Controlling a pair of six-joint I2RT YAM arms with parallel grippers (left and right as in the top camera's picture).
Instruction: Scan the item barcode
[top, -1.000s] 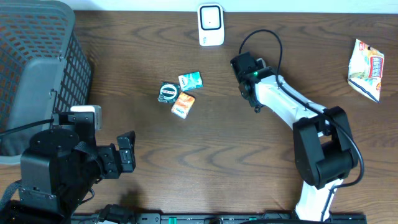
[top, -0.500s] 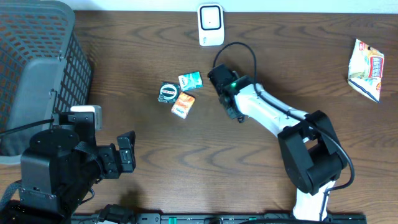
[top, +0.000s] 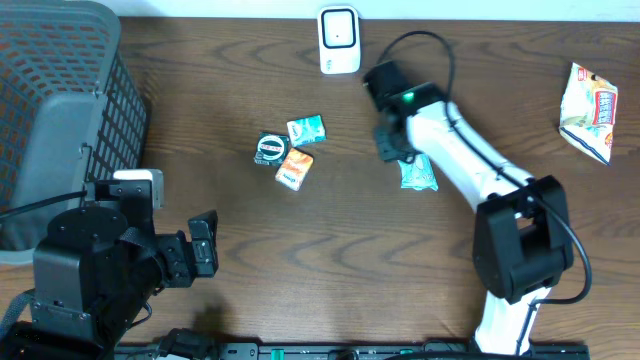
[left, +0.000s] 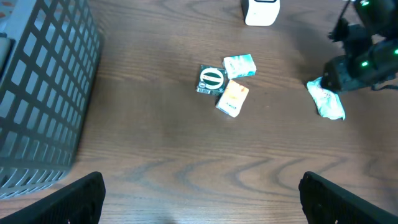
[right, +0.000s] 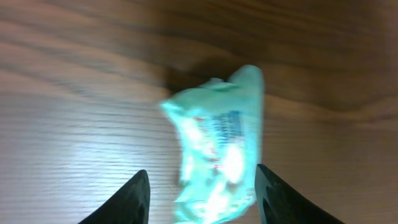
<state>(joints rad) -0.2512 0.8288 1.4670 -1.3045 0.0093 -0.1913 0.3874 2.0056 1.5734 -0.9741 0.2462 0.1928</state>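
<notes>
A crumpled teal packet lies on the wooden table right of centre, also visible in the left wrist view. My right gripper hovers just left of and above it. In the right wrist view the packet sits between the spread fingers of the right gripper, with a gap on the left side, so the gripper is open. The white scanner stands at the table's far edge. My left gripper is wide open over bare wood at the near left, holding nothing.
A cluster of three small packets lies left of centre. A dark mesh basket fills the far left. A white and red snack bag rests at the far right.
The right arm swung left toward the small packets, then back right. Its jaws opened and the teal packet now shows on the table. The left arm has not moved.
</notes>
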